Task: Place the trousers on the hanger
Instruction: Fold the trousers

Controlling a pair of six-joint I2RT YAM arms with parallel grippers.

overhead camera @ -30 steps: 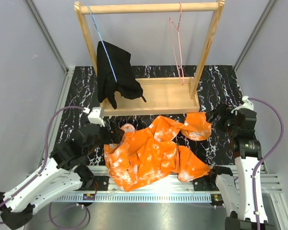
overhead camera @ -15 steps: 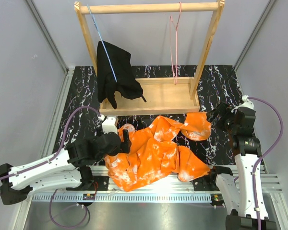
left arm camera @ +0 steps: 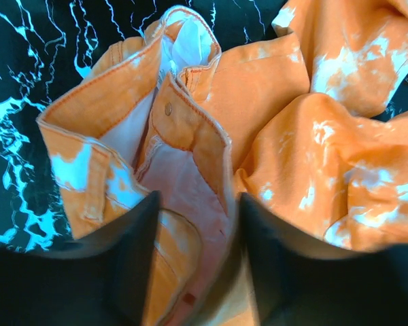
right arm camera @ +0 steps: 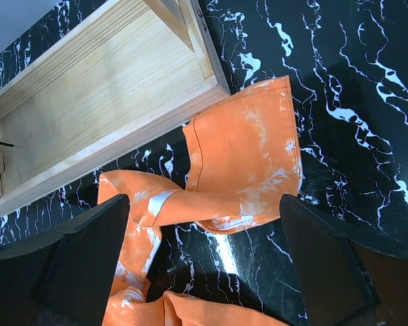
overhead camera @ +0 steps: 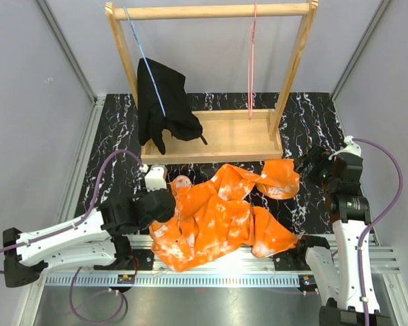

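The orange trousers (overhead camera: 217,217) with white blotches lie crumpled on the black marble table between the two arms. My left gripper (overhead camera: 168,204) is down on their left end. In the left wrist view the open waistband (left arm camera: 170,109) with its button faces me. My left gripper (left arm camera: 198,272) has closed in on a fold of that waistband, and cloth fills the narrow gap. My right gripper (overhead camera: 306,166) hovers open over a leg end (right arm camera: 245,156), fingers (right arm camera: 88,251) wide apart and holding nothing. The pink hanger (overhead camera: 251,61) hangs edge-on from the rack's top bar.
A wooden rack (overhead camera: 211,139) stands at the back. Its top bar (overhead camera: 211,11) also carries a light-blue hanger (overhead camera: 146,58) with a black garment (overhead camera: 163,105). The rack's base corner (right arm camera: 122,88) lies just beyond the leg end. Grey walls close in on both sides.
My left arm moved down onto the waistband and its fingers closed from wide open onto the cloth. The pink hanger swung to edge-on. The right arm stayed put.
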